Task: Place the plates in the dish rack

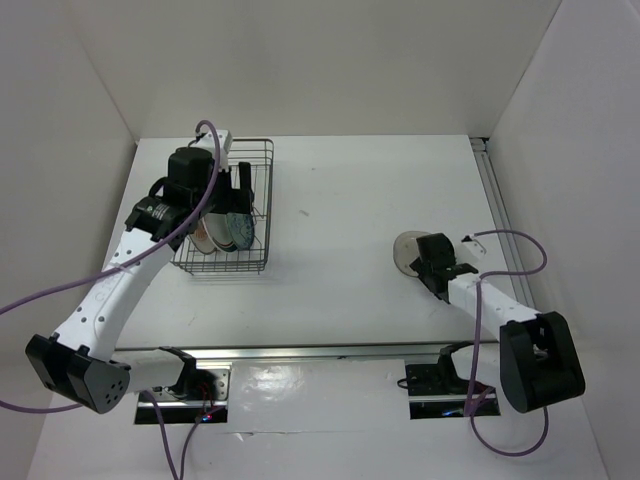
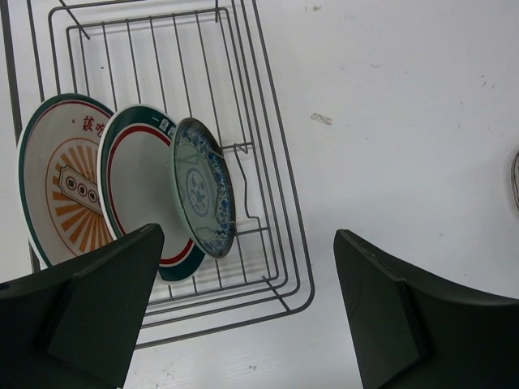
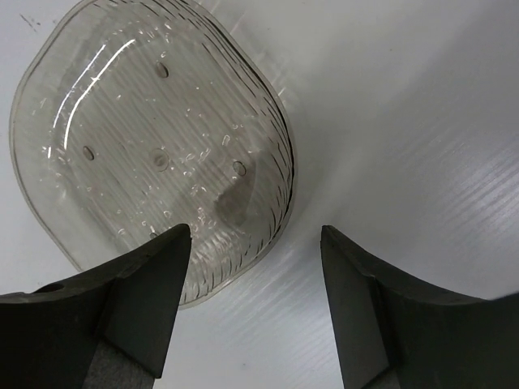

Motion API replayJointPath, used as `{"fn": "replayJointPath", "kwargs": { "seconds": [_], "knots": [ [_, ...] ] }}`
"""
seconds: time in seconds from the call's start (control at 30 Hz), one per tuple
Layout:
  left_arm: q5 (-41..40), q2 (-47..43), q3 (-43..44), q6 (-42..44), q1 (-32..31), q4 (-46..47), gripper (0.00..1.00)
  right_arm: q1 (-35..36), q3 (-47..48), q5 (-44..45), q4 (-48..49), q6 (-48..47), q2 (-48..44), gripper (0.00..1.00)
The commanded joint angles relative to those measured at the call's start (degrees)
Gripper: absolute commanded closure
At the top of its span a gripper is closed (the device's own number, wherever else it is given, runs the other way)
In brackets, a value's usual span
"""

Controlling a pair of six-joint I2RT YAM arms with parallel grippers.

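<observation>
The dish rack (image 1: 270,190) stands at the far left; its wires show in the left wrist view (image 2: 263,276). Three plates stand upright in it: a white one with an orange centre (image 2: 61,190), a white one with a green and red rim (image 2: 142,194), and a smaller blue-green one (image 2: 203,188). My left gripper (image 2: 249,243) is open and empty above the rack's near right corner. The translucent grey-beige plate (image 3: 154,154) lies flat on the table at the right (image 1: 408,250). My right gripper (image 3: 255,243) is open just above its near edge, with the left finger over the rim.
A metal rail (image 1: 300,352) runs along the table's near edge. A track (image 1: 497,210) lines the right side. White walls close in the back and both sides. Purple cables (image 1: 515,245) loop off both arms.
</observation>
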Motion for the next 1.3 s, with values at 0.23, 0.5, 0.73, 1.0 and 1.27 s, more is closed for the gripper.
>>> {"fn": "replayJointPath", "kwargs": {
  "seconds": [0.23,0.5,0.73,1.0,1.27],
  "knots": [
    [0.1,-2.5,0.1,0.0,0.8,2.0,0.00,-3.1,-0.8,-2.7,5.3,-1.3,3.3,0.52],
    [0.6,-2.5,-0.5,0.0,1.3,2.5,0.00,-3.6,-1.3,-2.1,4.6,-1.3,1.5,0.94],
    [2.8,-1.9,-1.1,0.0,1.3,2.5,0.00,-4.1,-1.9,-6.1,10.0,-4.0,3.9,1.00],
    [22.3,-1.2,-2.9,-1.2,1.3,8.3,0.00,-4.1,-8.3,-16.6,25.8,-9.4,-13.6,1.00],
    [31.4,3.2,-3.5,-4.3,1.3,11.7,0.01,-2.2,-13.4,-35.5,48.9,-18.4,-19.1,1.00]
  ]
}}
